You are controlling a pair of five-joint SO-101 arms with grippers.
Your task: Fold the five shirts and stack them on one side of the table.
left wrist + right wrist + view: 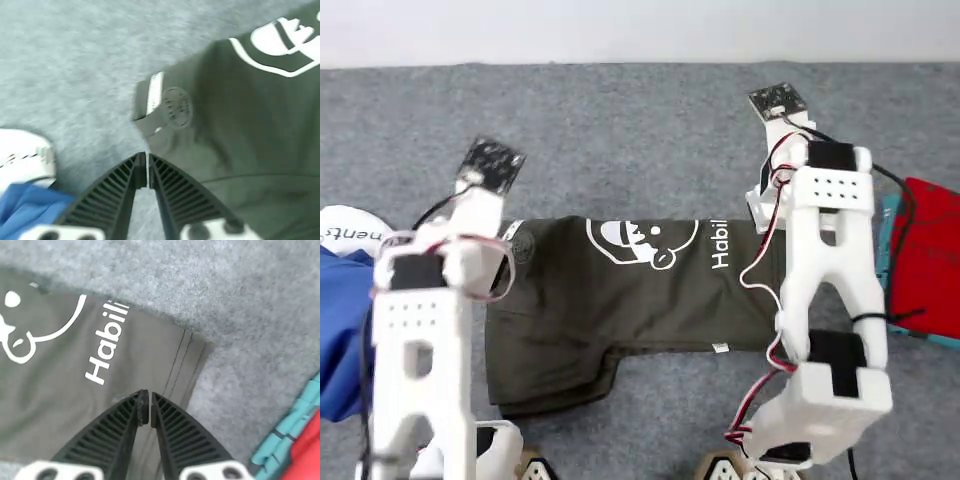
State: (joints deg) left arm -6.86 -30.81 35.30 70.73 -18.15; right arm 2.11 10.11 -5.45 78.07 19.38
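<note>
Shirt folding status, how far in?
Done, it seems: a red shirt stacked on a teal shirt at one table edge. In progress: the dark olive printed shirt, partly folded, left pincer and right pincer shut above its ends. Remaining: this fold, plus blue fabric and white fabric bunched at the other edge.

Place: robotics test rig, likely a lab.
Bench [640,130]: grey felt cover, plain white wall [640,30] behind.
Arms: white printed left arm [420,330], right arm [830,290], bare wiring [760,260].
</note>
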